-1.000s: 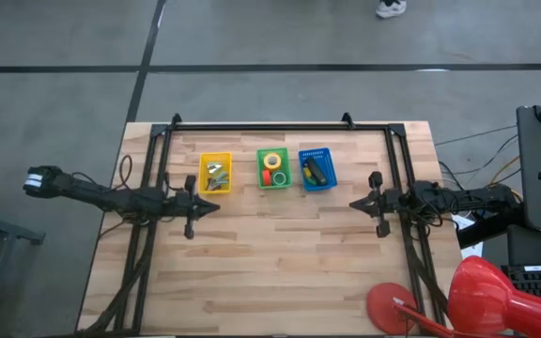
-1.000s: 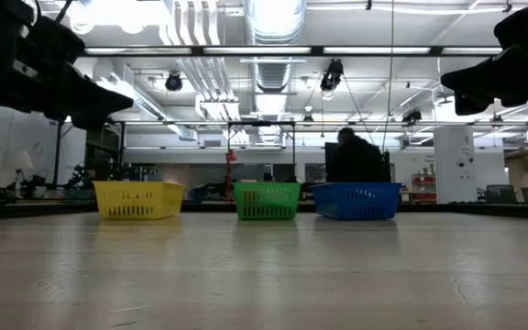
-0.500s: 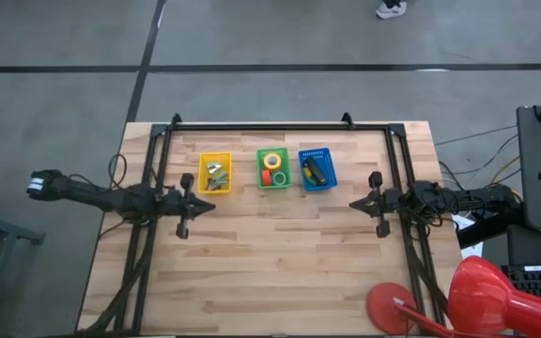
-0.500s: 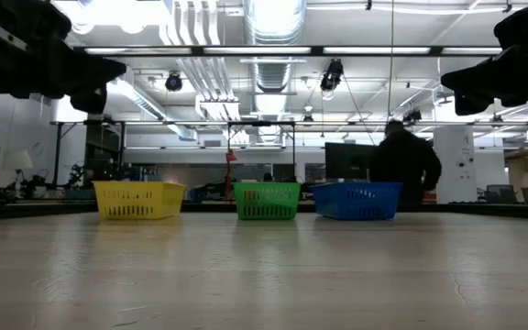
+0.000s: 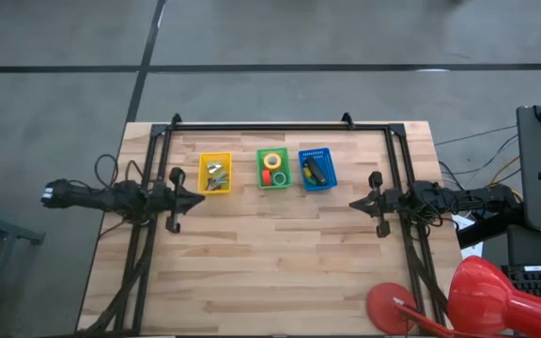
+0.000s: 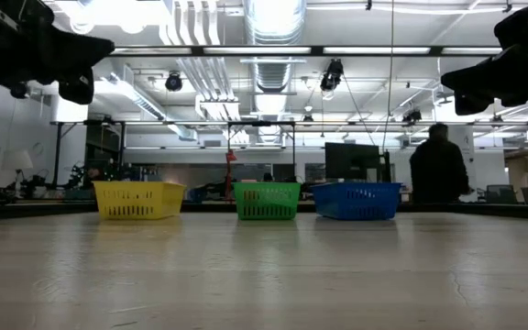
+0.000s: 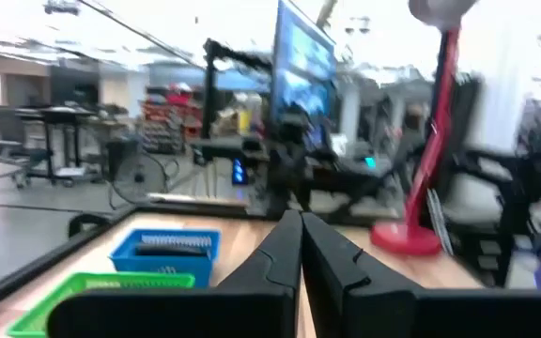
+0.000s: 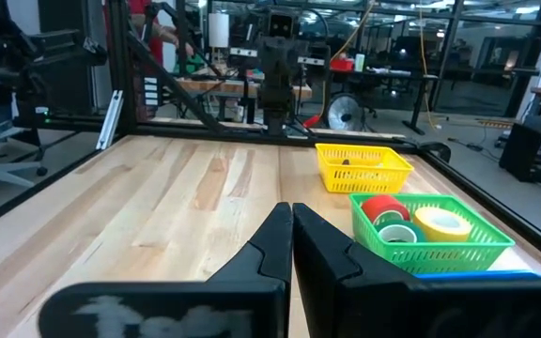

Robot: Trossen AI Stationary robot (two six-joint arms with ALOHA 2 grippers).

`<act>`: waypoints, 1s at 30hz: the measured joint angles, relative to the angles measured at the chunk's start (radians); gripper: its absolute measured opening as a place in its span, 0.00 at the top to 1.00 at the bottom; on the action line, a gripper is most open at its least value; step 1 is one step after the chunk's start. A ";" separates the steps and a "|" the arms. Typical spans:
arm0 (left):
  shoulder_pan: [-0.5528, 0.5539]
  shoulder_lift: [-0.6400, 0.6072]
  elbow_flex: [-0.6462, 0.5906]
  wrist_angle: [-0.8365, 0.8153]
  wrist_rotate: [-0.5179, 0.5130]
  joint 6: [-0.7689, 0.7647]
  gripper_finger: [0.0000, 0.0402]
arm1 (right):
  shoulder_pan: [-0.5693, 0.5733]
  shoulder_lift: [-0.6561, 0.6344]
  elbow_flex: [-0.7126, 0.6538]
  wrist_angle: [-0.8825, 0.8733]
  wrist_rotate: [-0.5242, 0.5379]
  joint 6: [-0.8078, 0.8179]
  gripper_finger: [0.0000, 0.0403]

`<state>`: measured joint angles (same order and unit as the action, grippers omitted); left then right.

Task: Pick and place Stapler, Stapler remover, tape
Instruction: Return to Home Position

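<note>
Homing step, by judgement: stapler [image 5: 314, 172] and tape [image 5: 271, 161] already binned, left hand [image 5: 198, 196] and right hand [image 5: 353, 203] both pressed together, empty, baskets [image 5: 272, 150] lying between them; next, plain retraction, no grasp

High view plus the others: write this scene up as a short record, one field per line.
Left claw: shut, empty, raised, near the yellow basket
Right claw: shut, empty, raised at the right side of the table
Yellow basket: holds small greyish items, too small to identify
Green basket: holds tape rolls in red, yellow and green
Blue basket: holds the stapler
Background: a person stands beyond the table
</note>
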<state>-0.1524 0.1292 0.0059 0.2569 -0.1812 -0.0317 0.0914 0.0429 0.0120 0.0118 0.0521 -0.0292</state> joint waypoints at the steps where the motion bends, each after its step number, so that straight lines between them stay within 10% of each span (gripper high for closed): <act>1: 0.000 -0.005 0.000 0.002 -0.012 -0.009 0.96 | 0.000 0.000 0.000 0.000 0.000 0.000 0.98; 30: 0.000 -0.002 0.000 -0.005 -0.015 -0.014 0.97 | 0.000 0.000 0.000 0.000 0.000 0.000 0.98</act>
<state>-0.1524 0.1276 0.0059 0.2520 -0.1959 -0.0456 0.0914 0.0425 0.0124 0.0116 0.0521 -0.0288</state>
